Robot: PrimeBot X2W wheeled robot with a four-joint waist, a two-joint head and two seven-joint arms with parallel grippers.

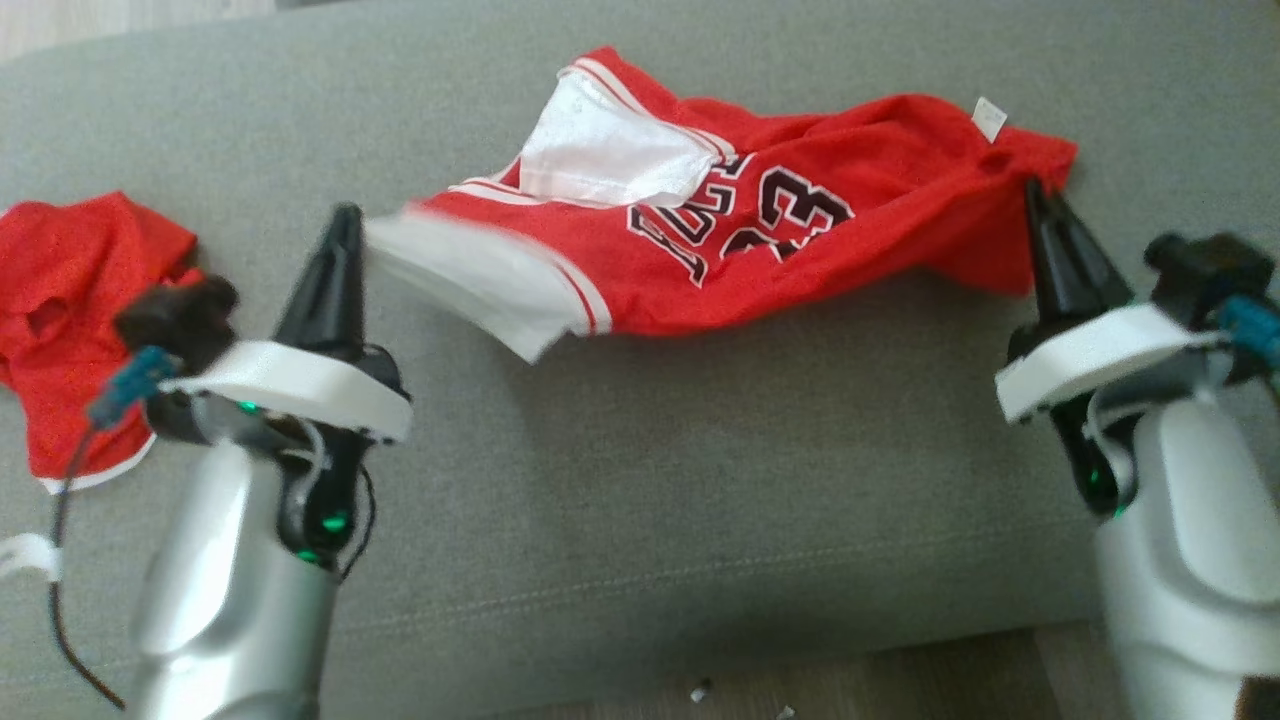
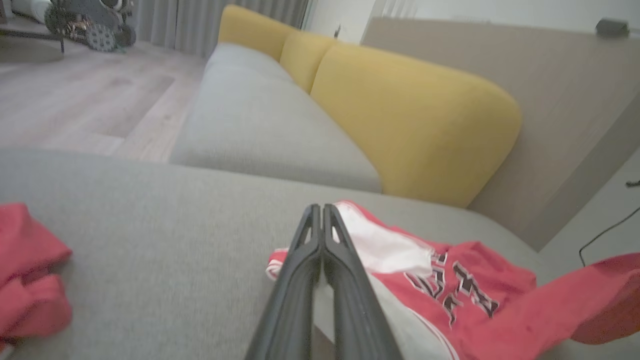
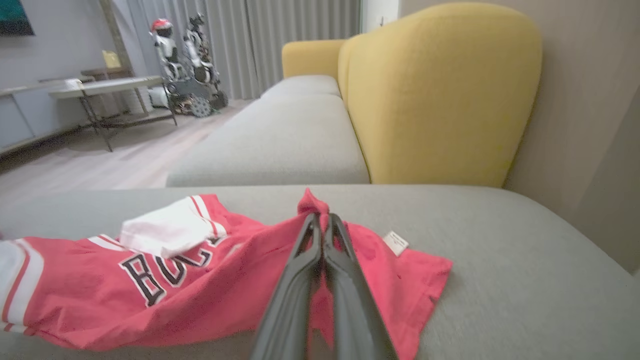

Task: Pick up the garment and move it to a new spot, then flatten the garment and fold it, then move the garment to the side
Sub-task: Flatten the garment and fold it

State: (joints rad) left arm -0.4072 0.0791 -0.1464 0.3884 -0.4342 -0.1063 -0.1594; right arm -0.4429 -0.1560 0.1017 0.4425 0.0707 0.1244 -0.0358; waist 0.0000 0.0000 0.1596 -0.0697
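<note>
The left gripper is clenched, nipping the white-trimmed corner of the garment, which is blurred there. The right gripper is clamped on a bunched red fold at the garment's other end. The garment, a red jersey with black-and-white lettering, stretches between the two grippers and sags in the middle above the grey cushion, throwing a shadow on it. A white tag sits just beyond the right gripper. To the left gripper's outer side, a second red cloth lies crumpled on the same cushion, well apart from the garment. Farther off stands a yellow backrest.
</note>
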